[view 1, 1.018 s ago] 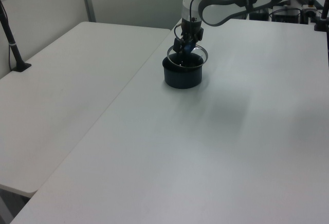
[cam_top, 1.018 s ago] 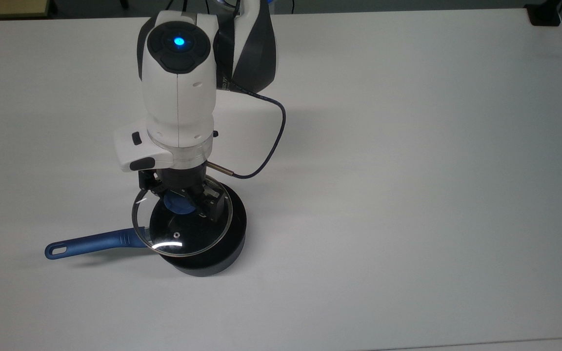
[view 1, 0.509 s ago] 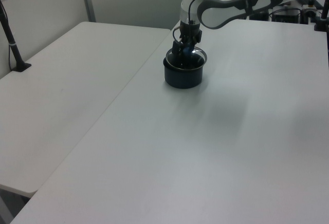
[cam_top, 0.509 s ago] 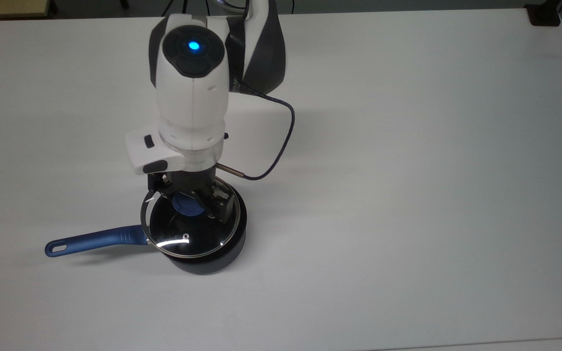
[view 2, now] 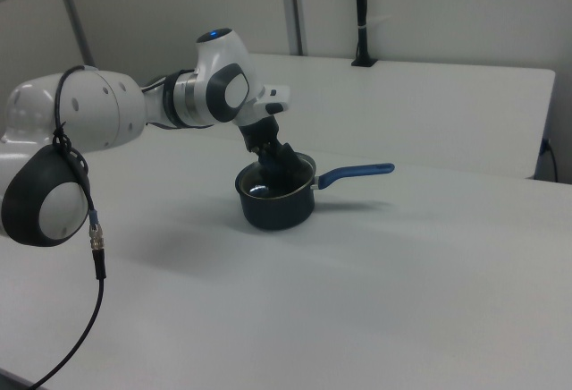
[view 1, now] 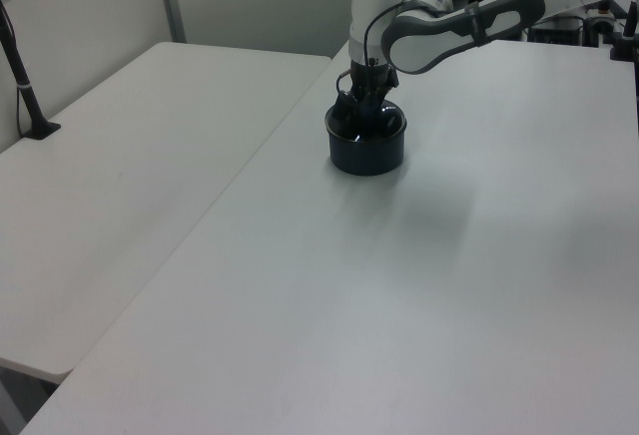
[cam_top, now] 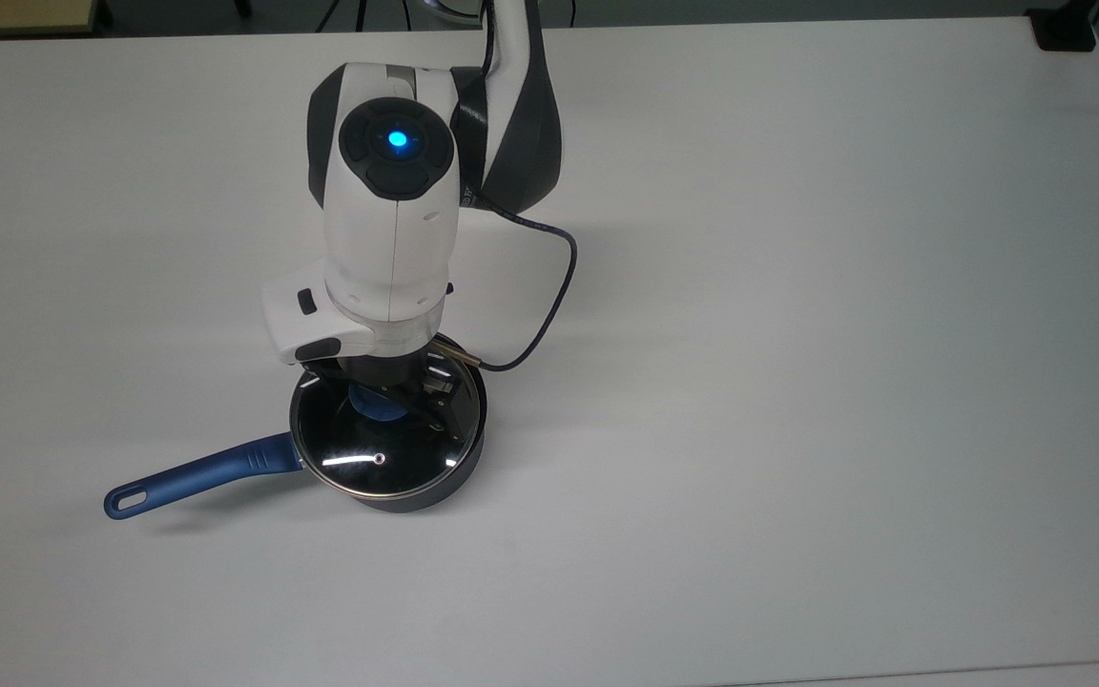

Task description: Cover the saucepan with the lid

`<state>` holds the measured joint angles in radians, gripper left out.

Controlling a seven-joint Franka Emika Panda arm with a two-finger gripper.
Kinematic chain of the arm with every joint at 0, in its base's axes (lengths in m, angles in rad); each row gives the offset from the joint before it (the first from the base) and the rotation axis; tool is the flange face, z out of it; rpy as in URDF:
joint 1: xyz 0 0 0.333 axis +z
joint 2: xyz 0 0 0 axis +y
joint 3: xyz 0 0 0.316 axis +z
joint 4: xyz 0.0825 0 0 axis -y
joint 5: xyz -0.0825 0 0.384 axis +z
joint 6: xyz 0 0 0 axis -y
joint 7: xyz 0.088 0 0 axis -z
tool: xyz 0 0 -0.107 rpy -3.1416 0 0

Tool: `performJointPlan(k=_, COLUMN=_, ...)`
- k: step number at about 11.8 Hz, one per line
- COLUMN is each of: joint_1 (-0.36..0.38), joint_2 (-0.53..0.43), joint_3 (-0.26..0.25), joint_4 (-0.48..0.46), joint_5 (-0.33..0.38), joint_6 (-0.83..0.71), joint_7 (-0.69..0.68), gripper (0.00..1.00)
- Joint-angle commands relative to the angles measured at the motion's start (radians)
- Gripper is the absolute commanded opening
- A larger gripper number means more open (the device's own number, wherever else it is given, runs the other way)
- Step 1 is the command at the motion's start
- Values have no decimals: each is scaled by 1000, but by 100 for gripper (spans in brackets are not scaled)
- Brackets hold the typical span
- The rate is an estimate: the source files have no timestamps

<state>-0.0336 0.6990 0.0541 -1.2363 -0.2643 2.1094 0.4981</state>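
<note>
The lid [cam_top: 383,448] now lay flat across the mouth of the saucepan [cam_top: 459,472], its metal rim ringing the black wall all the way round in the top view, where a second earlier it had hung tilted and off toward the handle side, overlapping the pan only in part. Half a second earlier it had been lower and nearer centre, yet still skewed; now it looked seated, or very nearly so. The pan itself had also shifted a little: its blue handle [cam_top: 196,474] pointed more downward on the top view's left than before, which suggested the lid or the arm had nudged it during the descent. The gripper [cam_top: 389,401] was low over the pan, its fingers open around the blue knob [cam_top: 370,408] at the lid's centre, and the wrist stood nearly upright above it. In the right view the gripper [view 2: 279,159] reached down into the pan's mouth, the handle sticking out to the right view's right. Judging from this, the placing was all but done, and what remained was to lift clear without dragging the lid off its seat.
</note>
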Motion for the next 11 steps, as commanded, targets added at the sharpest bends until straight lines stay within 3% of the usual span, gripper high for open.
performJointPlan(k=1, joint_1=1, joint_2=-125, joint_3=-2, joint_4=-93, joint_5=5, joint_6=-110, joint_7=28, gripper=100)
performJointPlan(k=5, joint_1=-35, joint_2=-360, joint_3=0, joint_4=-129, joint_5=95, joint_6=-455, joint_7=19, gripper=100)
performJointPlan(k=7, joint_1=-55, joint_2=-435, joint_3=0, joint_4=-140, joint_5=102, joint_6=-532, joint_7=16, gripper=100)
performJointPlan(k=9, joint_1=-57, joint_2=-545, joint_3=0, joint_4=-224, joint_5=100, joint_6=-557, joint_7=10, gripper=100)
performJointPlan(k=11, joint_1=-58, joint_2=-656, joint_3=-2, joint_4=-311, joint_5=102, joint_6=-549, joint_7=-117, gripper=100)
